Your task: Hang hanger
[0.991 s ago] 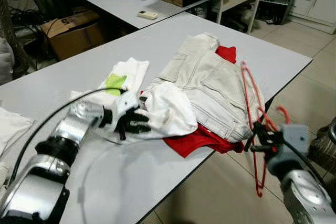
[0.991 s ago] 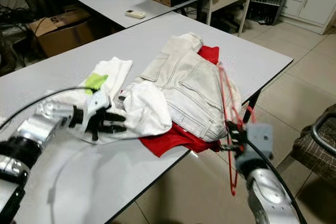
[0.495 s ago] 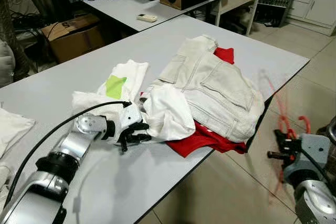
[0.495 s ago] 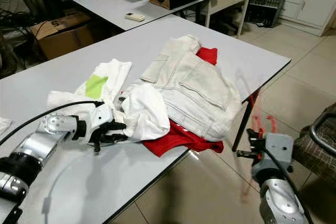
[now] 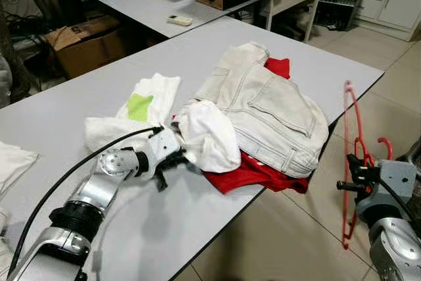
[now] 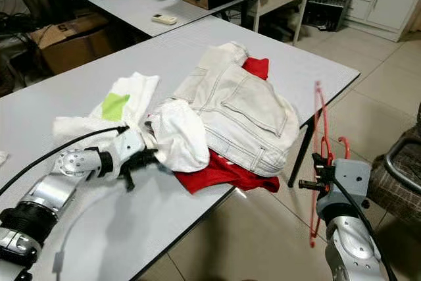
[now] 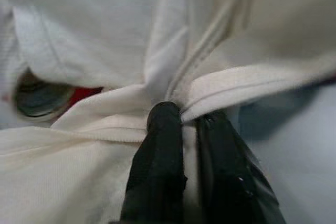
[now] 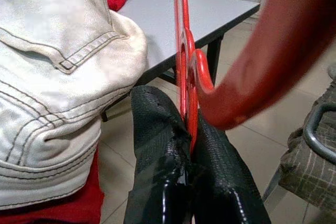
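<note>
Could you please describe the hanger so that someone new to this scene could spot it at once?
Start at the grey table piled with clothes and look past its near right edge, over the tiled floor. There the right gripper is shut on a thin red hanger, held upright off the table. It is the only wiry red thing; the red garment lies flat under the pale jeans.

**Both arms engaged, jaws closed on each side**

The left arm (image 5: 85,205) reaches forward low over the tabletop (image 5: 79,106) near its front edge, forearm angled inward toward the middle, a black cable arching over it. The left gripper (image 5: 172,164) slants downward, its black fingers (image 7: 157,166) pressed together on a fold of white cloth (image 7: 105,114).

The right arm (image 5: 391,255) is raised beyond the tabletop's right edge, over the floor, wrist turned inward. The right gripper (image 5: 347,185) has its jaws pinched on the red hanger (image 5: 350,129), which it holds upright.
</note>
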Controlling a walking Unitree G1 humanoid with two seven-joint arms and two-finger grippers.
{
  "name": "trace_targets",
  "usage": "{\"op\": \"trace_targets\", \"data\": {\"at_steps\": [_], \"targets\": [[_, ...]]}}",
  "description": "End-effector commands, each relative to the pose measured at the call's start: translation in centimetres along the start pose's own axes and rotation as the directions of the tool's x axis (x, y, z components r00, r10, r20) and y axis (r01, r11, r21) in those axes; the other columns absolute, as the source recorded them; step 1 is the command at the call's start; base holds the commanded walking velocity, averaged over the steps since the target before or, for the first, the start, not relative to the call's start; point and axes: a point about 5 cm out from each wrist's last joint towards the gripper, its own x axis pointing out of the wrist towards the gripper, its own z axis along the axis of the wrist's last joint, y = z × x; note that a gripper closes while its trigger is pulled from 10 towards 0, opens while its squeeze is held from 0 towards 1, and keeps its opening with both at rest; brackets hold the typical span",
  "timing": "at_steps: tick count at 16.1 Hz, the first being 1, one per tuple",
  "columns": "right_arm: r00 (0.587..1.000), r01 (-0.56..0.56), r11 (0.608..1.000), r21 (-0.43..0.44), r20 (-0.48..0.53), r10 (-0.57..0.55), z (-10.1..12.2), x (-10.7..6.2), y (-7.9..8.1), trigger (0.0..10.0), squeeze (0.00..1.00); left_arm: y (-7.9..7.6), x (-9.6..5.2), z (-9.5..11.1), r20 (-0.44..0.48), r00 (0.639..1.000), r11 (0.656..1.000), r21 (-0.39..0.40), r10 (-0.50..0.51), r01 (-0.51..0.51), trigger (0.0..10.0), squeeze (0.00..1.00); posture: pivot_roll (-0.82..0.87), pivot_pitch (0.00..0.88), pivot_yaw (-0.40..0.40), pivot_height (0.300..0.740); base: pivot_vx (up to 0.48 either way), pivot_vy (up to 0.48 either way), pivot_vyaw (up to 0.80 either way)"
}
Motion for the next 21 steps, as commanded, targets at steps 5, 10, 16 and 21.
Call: {"op": "trace_targets", "data": {"at_steps": [5,10,16,21], "targets": [[0.996,0.018,1.000,0.000,0.086,-0.018,1.8,0.5,0.0,10.0,0.00,7.0,-1.4,3.5,0.112,0.796,0.800,0.007,0.595,-0.600,0.0,0.00,-0.27,0.000,0.098,0.719,0.000,0.000,0.00],[0.993,0.020,1.000,0.005,0.116,-0.020,2.3,0.9,0.2,10.0,0.00,8.4,-4.0,8.0,0.435,0.446,0.531,-0.090,0.782,-0.843,0.0,0.00,-0.25,0.000,0.104,0.719,0.000,0.000,0.00],[0.996,-0.007,1.000,0.020,0.087,0.005,1.4,0.5,1.2,10.0,0.00,-1.0,-1.0,1.1,0.298,0.937,0.891,0.351,0.183,-0.286,10.0,1.00,-0.24,0.000,0.099,0.719,0.000,0.000,0.00],[0.995,-0.006,1.000,0.013,0.096,0.005,1.5,0.7,1.1,10.0,0.00,1.3,-4.5,1.1,0.283,0.959,0.960,0.258,0.034,-0.110,10.0,1.00,-0.25,0.000,0.101,0.719,0.000,0.000,0.00]]}}
